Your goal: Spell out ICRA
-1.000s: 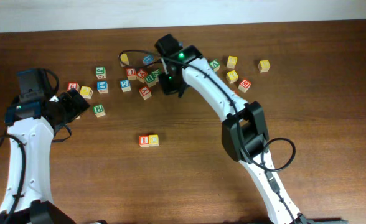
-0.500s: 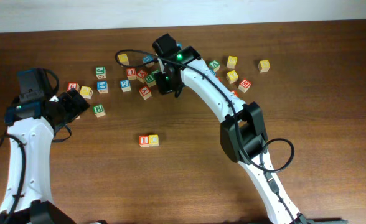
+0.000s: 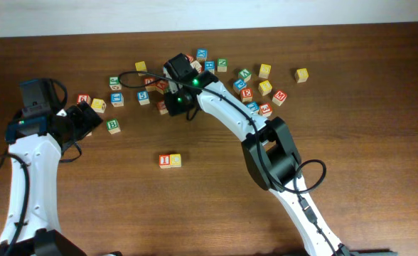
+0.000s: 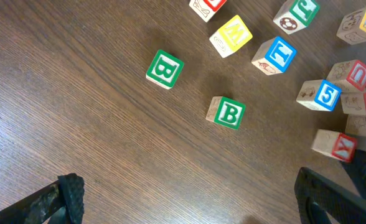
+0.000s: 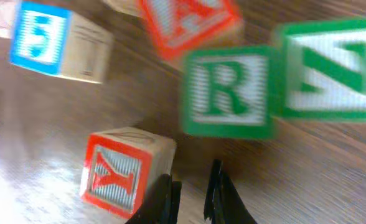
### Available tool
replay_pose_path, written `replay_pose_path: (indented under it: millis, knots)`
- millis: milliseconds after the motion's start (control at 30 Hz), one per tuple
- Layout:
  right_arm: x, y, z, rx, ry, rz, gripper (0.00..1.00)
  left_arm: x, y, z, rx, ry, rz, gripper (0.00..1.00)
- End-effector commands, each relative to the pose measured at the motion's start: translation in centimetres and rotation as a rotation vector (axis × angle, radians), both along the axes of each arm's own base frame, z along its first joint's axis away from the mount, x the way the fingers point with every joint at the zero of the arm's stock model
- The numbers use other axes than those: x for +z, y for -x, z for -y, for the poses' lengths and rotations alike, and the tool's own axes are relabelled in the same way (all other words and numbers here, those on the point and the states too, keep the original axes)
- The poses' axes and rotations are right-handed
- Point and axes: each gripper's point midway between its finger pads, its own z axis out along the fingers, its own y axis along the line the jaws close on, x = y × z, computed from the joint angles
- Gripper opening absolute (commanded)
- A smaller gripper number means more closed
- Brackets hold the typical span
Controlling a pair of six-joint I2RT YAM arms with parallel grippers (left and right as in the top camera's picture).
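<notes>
Checking feeds, I see the right end effector pressed together, empty, near the green R cube by the far edge of the bench. The left end effector is spread.

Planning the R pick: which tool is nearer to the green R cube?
Right. The right tool is close beside the green R cube; the left tool far to its left.

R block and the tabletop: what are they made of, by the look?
R block: probably wood. Its green printed or painted face shows, blurred, and a bare pale side too; the Y block beside it has bare pale sides with a matte look. Tabletop: dark brown with straight wood grain and a slight sheen. Whether it is solid wood, veneer or laminate cannot be told.
</notes>
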Motion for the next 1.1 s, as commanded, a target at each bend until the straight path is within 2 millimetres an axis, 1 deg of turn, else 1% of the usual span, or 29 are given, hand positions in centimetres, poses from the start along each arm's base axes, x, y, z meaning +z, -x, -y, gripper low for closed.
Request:
replay_pose_path:
  millis: [0, 67, 167, 400, 533, 667, 733, 800, 867, 900, 933, 1067]
  knots:
    - [-2.1, 2.6, -2.4, 0.065, -0.042, -0.064, 0.15, 0.0, 0.0, -0.1, 0.005, 0.007, 0.002, 0.99]
    - [-2.1, 2.3, -2.5, 0.062, -0.035, -0.041, 0.15, 0.0, 0.0, -0.1, 0.005, 0.007, 0.002, 1.0]
    - [-2.4, 1.9, -1.7, 0.04, 0.0, -0.032, 0.15, 0.0, 0.0, -0.1, 0.005, 0.007, 0.002, 1.0]
    - [-4.0, 1.9, 3.0, -0.037, 0.145, -0.096, 0.15, 0.0, 0.0, -0.1, 0.005, 0.007, 0.002, 0.99]
    - [-4.2, 1.3, 4.9, -0.069, 0.162, -0.122, 0.15, 0.0, 0.0, -0.1, 0.005, 0.007, 0.002, 0.99]
    - [-4.4, 0.9, 6.4, -0.094, 0.174, -0.141, 0.15, 0.0, 0.0, -0.1, 0.005, 0.007, 0.002, 0.99]
    - [-4.3, 0.3, 7.2, -0.112, 0.174, -0.138, 0.15, 0.0, 0.0, -0.1, 0.005, 0.007, 0.002, 0.99]
    - [-4.3, -0.6, 7.7, -0.133, 0.177, -0.115, 0.15, 0.0, 0.0, -0.1, 0.005, 0.007, 0.002, 0.99]
    - [-4.1, -1.3, 7.7, -0.139, 0.162, -0.094, 0.15, 0.0, 0.0, -0.1, 0.005, 0.007, 0.002, 1.0]
    - [-3.8, -2.1, 7.5, -0.145, 0.143, -0.067, 0.15, 0.0, 0.0, -0.1, 0.005, 0.007, 0.002, 0.99]
    - [-3.6, -2.5, 7.4, -0.147, 0.133, -0.053, 0.15, 0.0, 0.0, -0.1, 0.005, 0.007, 0.002, 0.99]
    - [-3.1, -3.6, 6.7, -0.15, 0.101, -0.005, 0.15, 0.0, 0.0, -0.1, 0.005, 0.007, 0.002, 0.99]
